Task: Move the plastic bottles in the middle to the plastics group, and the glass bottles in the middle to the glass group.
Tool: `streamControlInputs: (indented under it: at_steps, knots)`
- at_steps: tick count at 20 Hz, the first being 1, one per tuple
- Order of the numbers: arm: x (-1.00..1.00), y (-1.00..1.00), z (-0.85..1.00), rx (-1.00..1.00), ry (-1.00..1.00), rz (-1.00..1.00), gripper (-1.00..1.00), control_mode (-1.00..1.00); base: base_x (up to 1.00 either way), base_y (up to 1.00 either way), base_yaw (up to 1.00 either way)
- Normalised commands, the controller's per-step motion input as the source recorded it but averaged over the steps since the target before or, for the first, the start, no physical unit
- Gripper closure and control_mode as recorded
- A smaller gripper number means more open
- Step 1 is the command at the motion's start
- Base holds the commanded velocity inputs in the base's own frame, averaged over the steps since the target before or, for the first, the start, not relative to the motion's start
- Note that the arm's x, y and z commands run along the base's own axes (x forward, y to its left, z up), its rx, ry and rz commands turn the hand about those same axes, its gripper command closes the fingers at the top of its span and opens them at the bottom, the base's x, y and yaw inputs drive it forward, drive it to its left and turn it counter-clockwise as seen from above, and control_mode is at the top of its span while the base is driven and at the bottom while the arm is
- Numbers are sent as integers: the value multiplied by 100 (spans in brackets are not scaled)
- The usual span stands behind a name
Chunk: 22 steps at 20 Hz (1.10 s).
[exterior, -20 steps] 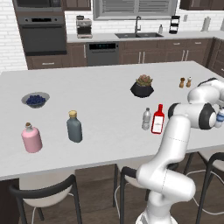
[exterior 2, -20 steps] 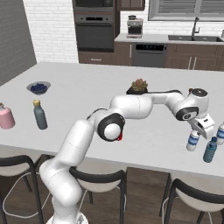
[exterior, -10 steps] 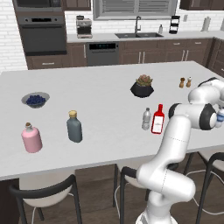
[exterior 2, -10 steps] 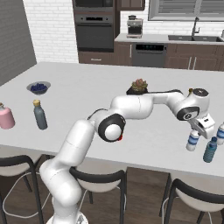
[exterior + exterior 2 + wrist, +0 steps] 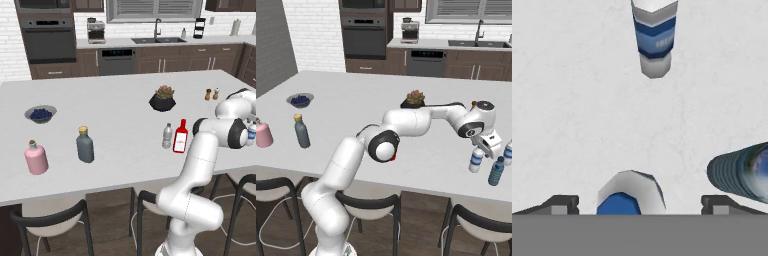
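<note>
The fingers point(image 5: 640, 202) are wide open around the blue-label plastic bottle point(image 5: 476, 160), which stands on the tabletop point(image 5: 356, 95) beside the plastics group point(image 5: 497, 171). The greyish bottle point(image 5: 167, 136) and red glass bottle point(image 5: 180, 136) still wait mid-table.

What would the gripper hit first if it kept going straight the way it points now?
Most likely the small clear plastic bottle with the blue label standing between the open gripper fingertips; it fills that line, with grey countertop beyond, though depth is unclear.

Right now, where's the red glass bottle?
The red glass bottle stands mid-counter in the left base view, just right of a plain clear plastic bottle, in front of the potted plant and left of the robot's forearm.
</note>
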Motion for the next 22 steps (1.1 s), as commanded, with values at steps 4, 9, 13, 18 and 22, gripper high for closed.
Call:
streamControlInputs:
  at_steps: [4,9,13,18,22]
  knots:
    - [0,3,41,0,0,0,-100,-100,0,0,0]
    - [-6,17,72,0,0,0,-100,-100,0,0,0]
    - [-36,31,48,0,0,3,-100,-100,0,0,0]
    - [-48,91,14,-3,0,9,-100,-100,0,0,0]
    - [-52,100,6,-6,0,10,-100,-100,0,0,0]
